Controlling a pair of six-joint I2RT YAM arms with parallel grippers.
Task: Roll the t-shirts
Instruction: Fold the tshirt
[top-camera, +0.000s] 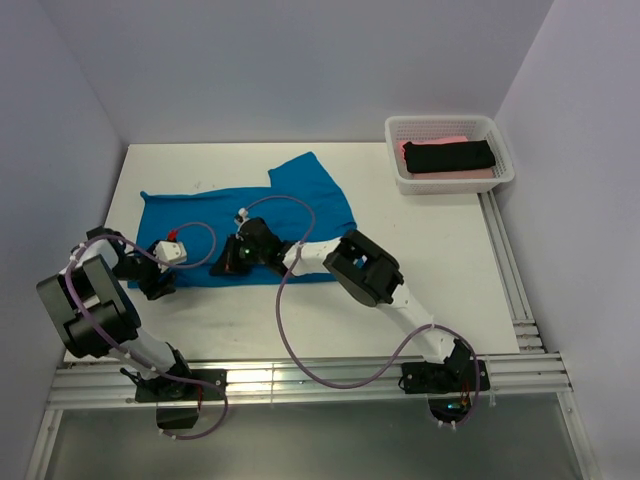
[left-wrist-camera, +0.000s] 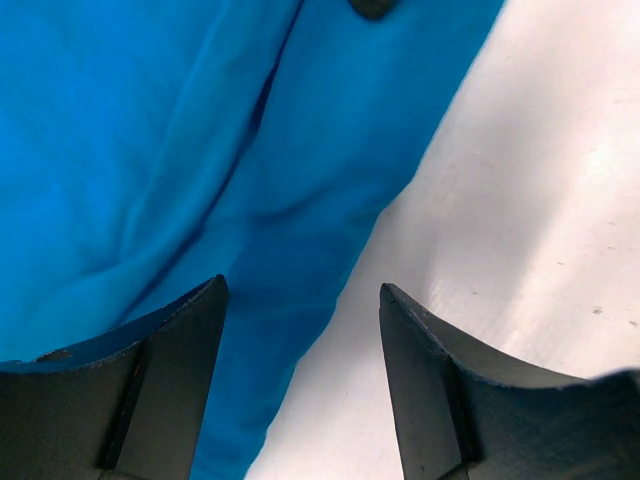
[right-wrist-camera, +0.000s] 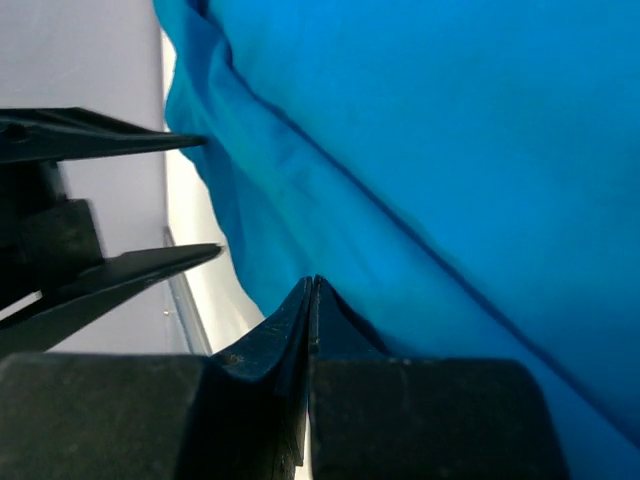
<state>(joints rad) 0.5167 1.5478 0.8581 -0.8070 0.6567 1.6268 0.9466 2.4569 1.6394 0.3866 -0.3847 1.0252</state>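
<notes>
A bright blue t-shirt (top-camera: 290, 205) lies spread on the white table, one sleeve toward the back. My left gripper (top-camera: 160, 283) stands open at the shirt's near left edge. In the left wrist view (left-wrist-camera: 302, 290) that gripper straddles the hem, with blue cloth (left-wrist-camera: 200, 150) to the left and bare table to the right. My right gripper (top-camera: 225, 265) is shut at the middle of the near edge. Its tips (right-wrist-camera: 312, 282) rest against a fold of the blue shirt (right-wrist-camera: 450, 150), and no cloth shows between them. A black t-shirt (top-camera: 450, 155) lies rolled on a pink one (top-camera: 470, 174).
A white mesh basket (top-camera: 505, 170) at the back right holds the black and pink shirts. Metal rails (top-camera: 510, 270) run along the table's right and near edges. Walls close in the left, back and right sides. The open fingers of the left gripper (right-wrist-camera: 150, 265) show in the right wrist view.
</notes>
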